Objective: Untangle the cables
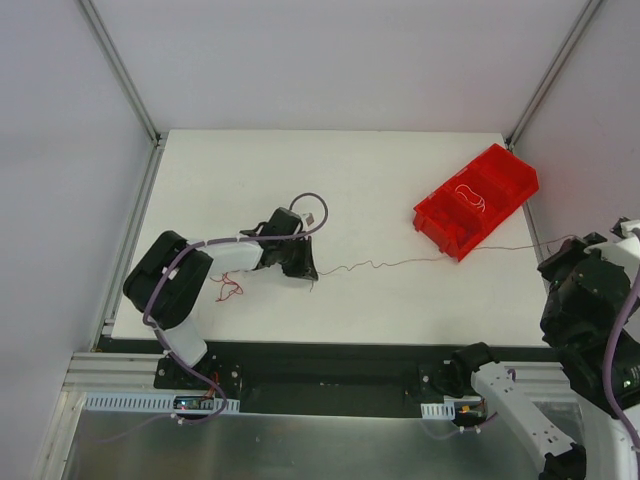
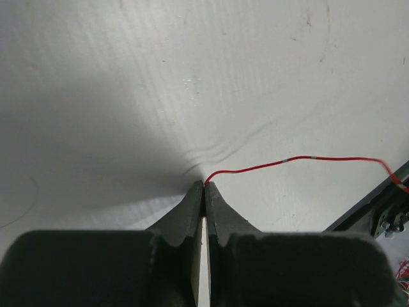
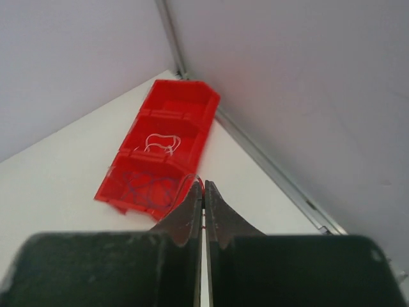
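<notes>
— Two pinches, one at each end: the left gripper (image 2: 204, 184) is closed on one tip of the red wire (image 2: 281, 162), and the right gripper (image 3: 204, 187) is clamped on the other tip.
— How should it handle?
— Nearly weightless, limp and kinked, and probably quick to slip from the pads, so the very ends are the best hold. It runs over the tabletop (image 1: 400, 320) past the red bin (image 3: 182, 96), whose compartments hold a bluish tangle (image 3: 147, 188) and a white wire (image 3: 160, 142).

The worktop (image 1: 380, 200) is lit softly and evenly. In the left wrist view a broad shadow is cast around the left hand (image 2: 204, 184), whose near parts are blurred.
</notes>
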Available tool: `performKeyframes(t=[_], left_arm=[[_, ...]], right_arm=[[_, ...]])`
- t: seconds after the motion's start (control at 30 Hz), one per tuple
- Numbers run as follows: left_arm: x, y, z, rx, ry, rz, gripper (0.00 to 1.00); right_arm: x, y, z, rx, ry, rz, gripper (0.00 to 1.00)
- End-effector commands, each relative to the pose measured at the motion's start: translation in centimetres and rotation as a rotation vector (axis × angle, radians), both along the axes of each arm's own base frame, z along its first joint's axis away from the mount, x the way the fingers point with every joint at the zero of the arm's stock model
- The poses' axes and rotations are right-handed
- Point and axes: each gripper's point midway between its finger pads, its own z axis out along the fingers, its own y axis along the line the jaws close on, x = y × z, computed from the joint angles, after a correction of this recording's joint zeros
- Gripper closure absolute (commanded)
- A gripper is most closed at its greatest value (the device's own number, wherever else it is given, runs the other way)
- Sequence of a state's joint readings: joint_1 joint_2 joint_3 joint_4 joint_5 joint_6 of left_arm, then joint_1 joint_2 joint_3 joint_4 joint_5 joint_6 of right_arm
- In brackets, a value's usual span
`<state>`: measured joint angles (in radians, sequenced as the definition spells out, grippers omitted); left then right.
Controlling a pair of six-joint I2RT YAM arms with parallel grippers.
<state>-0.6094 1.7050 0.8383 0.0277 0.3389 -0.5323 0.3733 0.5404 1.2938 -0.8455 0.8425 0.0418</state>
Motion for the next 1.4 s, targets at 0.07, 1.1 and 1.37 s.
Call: performKeyframes(t=[0.07, 1.1, 1.37], left_arm=[[-1.0, 3.9, -1.2, 0.136, 0.059, 0.047, 1.00], [0.4, -2.8, 9.0, -0.168, -0.002, -0.122, 0.43], [0.2, -3.2, 14.8, -0.278, -0.058, -0.186, 0.41]], right_arm=[[-1.3, -3.1, 3.2, -0.104, -0.042, -0.169, 1.00], [12.2, 23.8, -26.9, 0.287, 0.760, 0.829, 0.96], [13.2, 19.5, -30.1, 0.213, 0.891, 0.577, 0.86]])
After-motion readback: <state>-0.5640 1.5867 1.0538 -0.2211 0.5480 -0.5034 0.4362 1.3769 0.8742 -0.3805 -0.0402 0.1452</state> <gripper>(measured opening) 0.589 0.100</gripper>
